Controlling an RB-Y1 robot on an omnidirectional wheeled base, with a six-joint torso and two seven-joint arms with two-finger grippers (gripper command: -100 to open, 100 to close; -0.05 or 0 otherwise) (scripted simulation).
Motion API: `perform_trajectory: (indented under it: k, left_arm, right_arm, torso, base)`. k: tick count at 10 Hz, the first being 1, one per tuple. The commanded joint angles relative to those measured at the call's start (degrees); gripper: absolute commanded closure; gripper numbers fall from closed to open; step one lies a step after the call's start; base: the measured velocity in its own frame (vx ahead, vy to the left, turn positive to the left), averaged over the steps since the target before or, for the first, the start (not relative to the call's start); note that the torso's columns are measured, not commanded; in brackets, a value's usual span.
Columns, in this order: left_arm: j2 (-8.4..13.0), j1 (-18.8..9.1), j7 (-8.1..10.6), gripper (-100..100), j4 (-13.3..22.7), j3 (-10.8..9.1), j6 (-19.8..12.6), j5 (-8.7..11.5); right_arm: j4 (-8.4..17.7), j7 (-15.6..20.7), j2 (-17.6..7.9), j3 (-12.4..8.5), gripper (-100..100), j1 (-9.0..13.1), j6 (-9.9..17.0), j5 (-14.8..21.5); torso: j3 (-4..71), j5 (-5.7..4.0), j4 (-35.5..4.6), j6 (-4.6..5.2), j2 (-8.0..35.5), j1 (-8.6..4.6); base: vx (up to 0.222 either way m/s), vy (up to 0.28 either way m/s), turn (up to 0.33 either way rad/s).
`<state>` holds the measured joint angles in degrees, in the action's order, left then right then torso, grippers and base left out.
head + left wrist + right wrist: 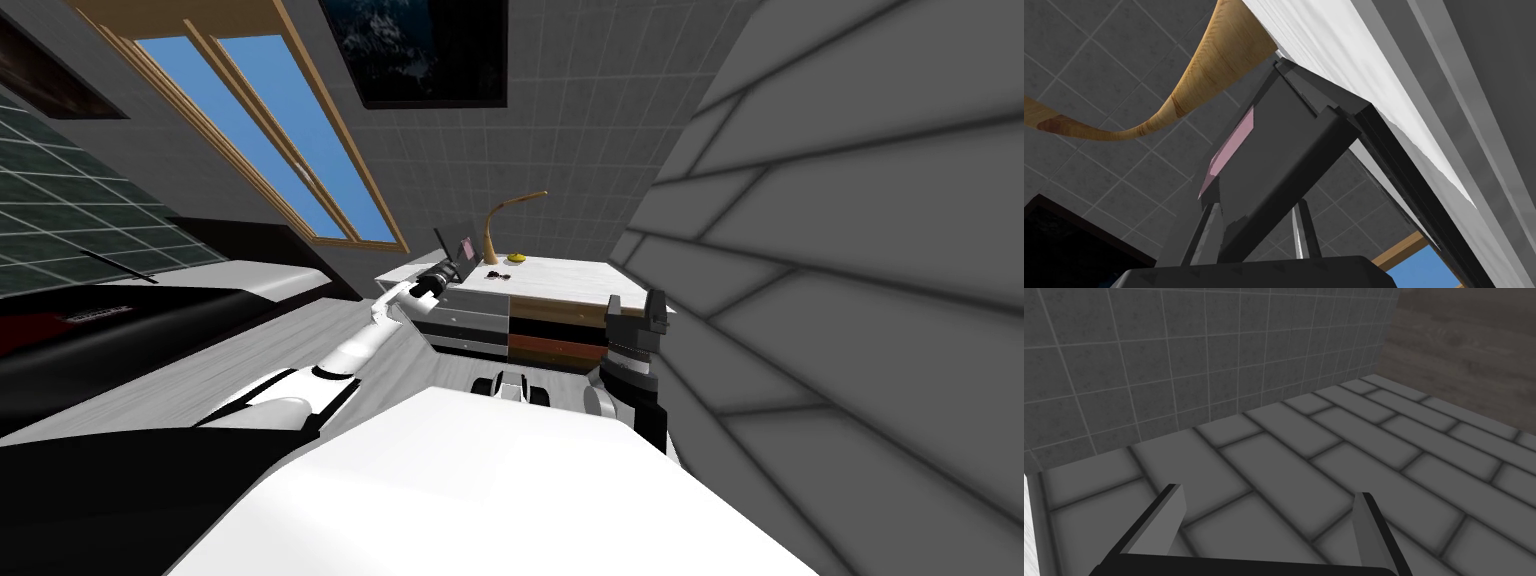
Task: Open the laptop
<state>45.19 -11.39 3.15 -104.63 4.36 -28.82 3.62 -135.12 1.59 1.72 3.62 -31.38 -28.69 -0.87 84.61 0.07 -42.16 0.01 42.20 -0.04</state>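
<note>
The laptop (464, 247) sits at the left end of a white-topped dresser (560, 280). Its dark lid (1274, 150), with a pink patch, stands raised at an angle from the black base (1404, 180). My left gripper (450, 268) reaches it from the dresser's left end. In the left wrist view this gripper (1256, 205) has its fingers (1206, 235) close together, with the lid's edge between them. My right gripper (632, 305) is held upright by the dresser's right front corner, and its fingers (1169, 513) stand wide apart with nothing in them.
A curved wooden lamp (492, 225) rises just behind the laptop, with a small yellow object (516, 258) and a small dark one (495, 273) beside it. A grey brick wall (850, 300) runs close on my right. A low dark piece of furniture (100, 340) lies to the left.
</note>
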Motion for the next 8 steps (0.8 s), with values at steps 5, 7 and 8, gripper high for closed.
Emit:
perform_trajectory:
  k: [5, 7, 8]
  left_arm:
    - [0.33, 8.75, 1.44, 100, -7.45, -2.04, -0.34, -1.00]
    - [0.81, 12.79, 2.64, 100, -12.46, -4.10, -0.63, -1.92]
    - [0.81, 14.47, 2.64, 100, -13.00, -4.10, -0.63, -1.92]
  right_arm:
    - [0.00, 0.00, 0.00, 0.00, 0, 0.00, 0.00, 0.00]
    - [0.00, 0.00, 0.00, 0.00, 0, 0.00, 0.00, 0.00]
    - [0.00, 0.00, 0.00, 0.00, 0, 0.00, 0.00, 0.00]
  torso:
    - [-0.08, 0.08, 0.10, 0.08, 0.10, -0.01]
    - [-0.06, 0.00, 0.01, 0.03, 0.04, -0.08]
    - [-0.04, -0.04, -0.03, 0.07, 0.06, -0.09]
  base:
    - [0.052, 0.002, 0.006]
    - [0.085, -0.006, 0.012]
    - [0.040, 0.001, 0.008]
